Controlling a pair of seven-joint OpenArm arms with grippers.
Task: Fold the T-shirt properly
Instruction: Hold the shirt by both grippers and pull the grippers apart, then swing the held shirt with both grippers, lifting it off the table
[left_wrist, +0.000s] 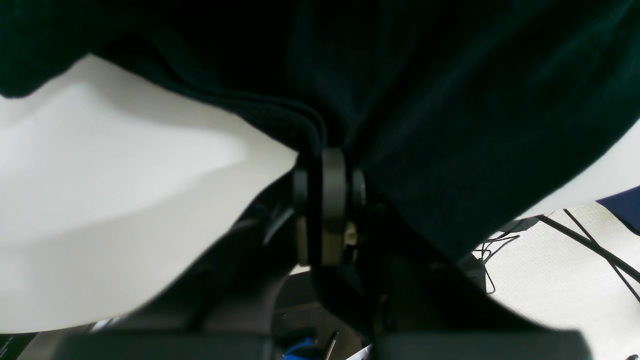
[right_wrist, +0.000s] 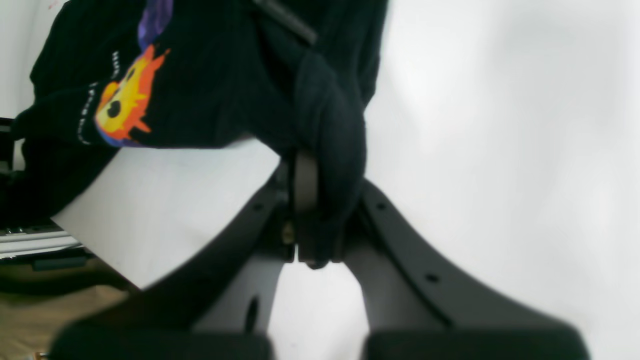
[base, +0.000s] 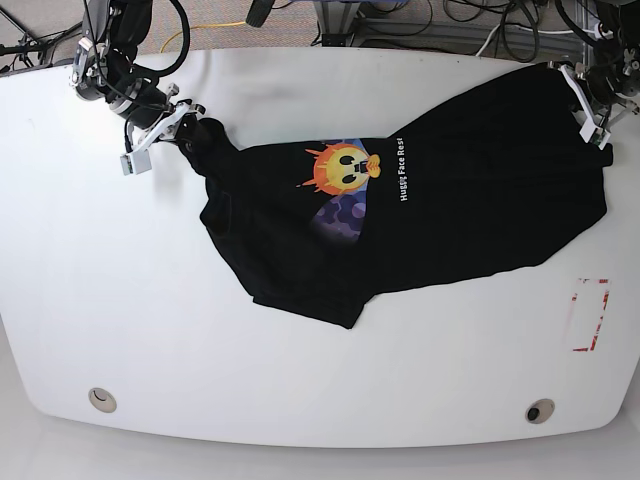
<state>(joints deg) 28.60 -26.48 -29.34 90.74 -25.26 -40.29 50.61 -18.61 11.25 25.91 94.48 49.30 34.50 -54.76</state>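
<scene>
White table (base: 300, 390): both grippers (left (left_wrist: 327, 165), right (right_wrist: 310, 170)) pinch the T-shirt (base: 450, 190).

In the left wrist view the T-shirt (left_wrist: 450, 100) runs off the frame at twelve and three o'clock, its folds too dark to separate; the left gripper (left_wrist: 332, 185) shows only a narrow strip of its fingers (left_wrist: 334, 175), the tips buried in cloth. In the right wrist view a bunched fold covers the fingers (right_wrist: 305, 185) of the right gripper (right_wrist: 312, 200), and the white lettering (right_wrist: 85, 115) is blurred beyond reading. In the base view the counter (base: 200, 350) is cut off at nine and three o'clock, and the red marking (base: 590, 314) at four o'clock is too small to make out
</scene>
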